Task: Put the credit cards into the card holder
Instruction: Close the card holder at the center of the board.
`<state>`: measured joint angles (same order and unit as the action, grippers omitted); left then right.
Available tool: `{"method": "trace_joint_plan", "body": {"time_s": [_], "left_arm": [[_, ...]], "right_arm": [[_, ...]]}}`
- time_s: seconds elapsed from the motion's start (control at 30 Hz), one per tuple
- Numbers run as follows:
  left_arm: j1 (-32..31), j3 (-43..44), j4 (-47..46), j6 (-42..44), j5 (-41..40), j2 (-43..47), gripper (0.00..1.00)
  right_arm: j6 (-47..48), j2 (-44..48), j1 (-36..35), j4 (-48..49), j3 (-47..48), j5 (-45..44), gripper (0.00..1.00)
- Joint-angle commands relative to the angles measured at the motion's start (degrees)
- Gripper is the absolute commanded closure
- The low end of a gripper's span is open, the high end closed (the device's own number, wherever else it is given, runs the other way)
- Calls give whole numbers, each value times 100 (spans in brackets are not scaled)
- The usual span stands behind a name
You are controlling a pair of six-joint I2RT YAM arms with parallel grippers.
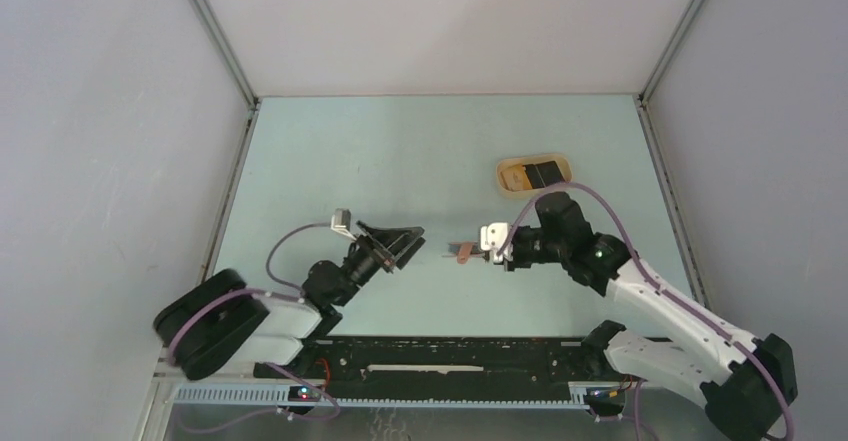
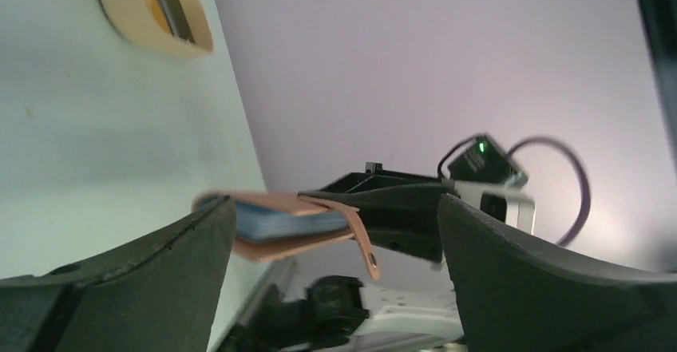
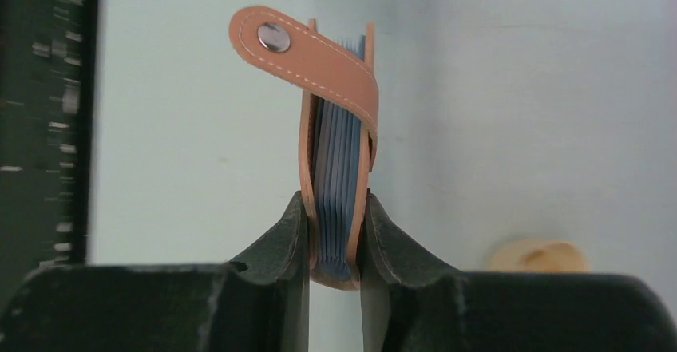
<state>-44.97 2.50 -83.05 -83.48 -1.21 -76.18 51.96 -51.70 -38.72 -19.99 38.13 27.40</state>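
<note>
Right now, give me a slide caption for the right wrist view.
The right pincer clamps the card holder, its snap strap unfastened and folded over.

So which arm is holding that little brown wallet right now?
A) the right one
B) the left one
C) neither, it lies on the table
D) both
A: the right fingers pinch the card holder from both sides, while the left fingers stand wide open.

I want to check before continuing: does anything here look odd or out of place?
The card holder clamped in the right gripper has its snap strap undone and curling loose past its open edge. Nothing else stands out.
</note>
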Motion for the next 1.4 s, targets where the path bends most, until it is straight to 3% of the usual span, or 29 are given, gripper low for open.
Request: {"method": "trace_joint_plan", "body": {"time_s": [0.0,0.1,0.23,0.37,0.53,0.77,1.0,1.23,1.37], "left_arm": [[165,-131,965,2686,464,1473,0],[129,502,3499,4355,553,2715,0],[135,623,4295,5593,396,3674,0],[140,437,3822,6022,1123,3783,0],[7,391,3391,5799,1913,2953,5],[-649,314,2421,5546,1369,1833,6],[-674,375,173,4537,1740,-30,0],[-680,669,-396,4233,1820,-989,0],[-680,915,-399,4151,1953,-1245,9]], "right_arm": [[-655,-791,541,-1240,875,1956,100],[-742,-1730,975,-2232,1573,2839,100],[-189,-3071,1458,-3915,2470,3738,100],[770,-4265,1880,-5400,3122,4295,100],[2395,-5320,2351,-7099,3661,4665,99],[2513,-5415,2459,-7203,3714,4758,97],[2470,-5388,2421,-7203,3711,4843,96],[2450,-5393,2361,-7203,3713,4848,96],[2442,-5450,2311,-7202,3715,4863,95]]}}
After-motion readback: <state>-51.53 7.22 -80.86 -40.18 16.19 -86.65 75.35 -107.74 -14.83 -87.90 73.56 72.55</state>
